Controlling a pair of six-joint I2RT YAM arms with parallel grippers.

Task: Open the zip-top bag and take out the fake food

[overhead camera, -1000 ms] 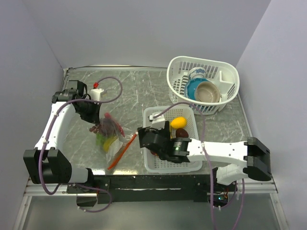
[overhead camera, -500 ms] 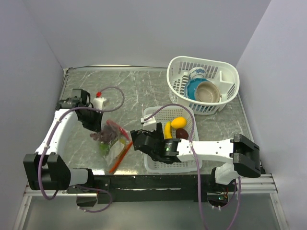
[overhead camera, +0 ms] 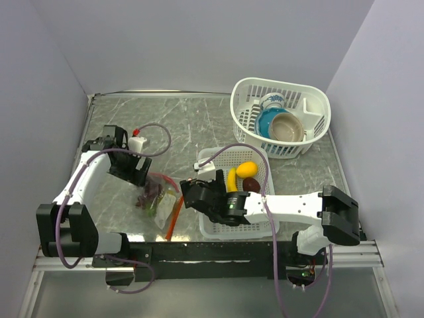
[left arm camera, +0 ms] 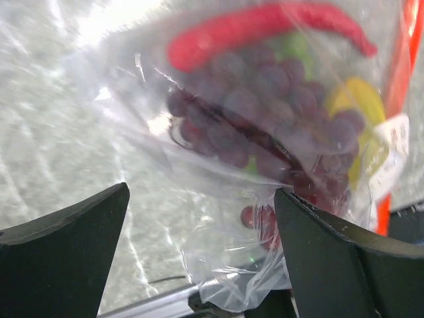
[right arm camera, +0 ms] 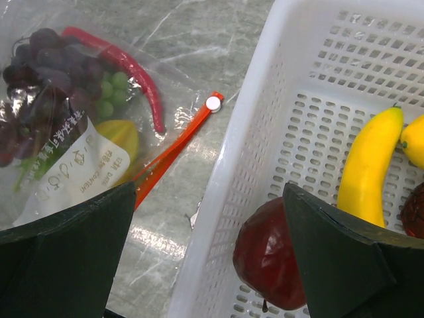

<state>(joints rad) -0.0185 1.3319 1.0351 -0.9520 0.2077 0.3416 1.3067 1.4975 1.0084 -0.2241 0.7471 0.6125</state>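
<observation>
Emptying the small clear crinkly zip-top bag (overhead camera: 159, 199) looks partly done. A yellow plastic banana (right arm camera: 371, 165), a yellow-orange round fruit (overhead camera: 246, 169) and a dark red apple (right arm camera: 271, 258) lie in the white slotted rectangular basket (right arm camera: 245, 152) beneath the right end effector (right arm camera: 211, 189), whose fingers are spread and grasp nothing. The bag lies on the grey marbled bench (overhead camera: 192, 126) directly under the left end effector (left arm camera: 202, 192), likewise released. Purple grapes (left arm camera: 265, 99) and a red chilli (left arm camera: 265, 26) sit inside. Next, one end effector probably must pin the bag while the other reaches in past the orange-red zipper strip (right arm camera: 175, 156).
</observation>
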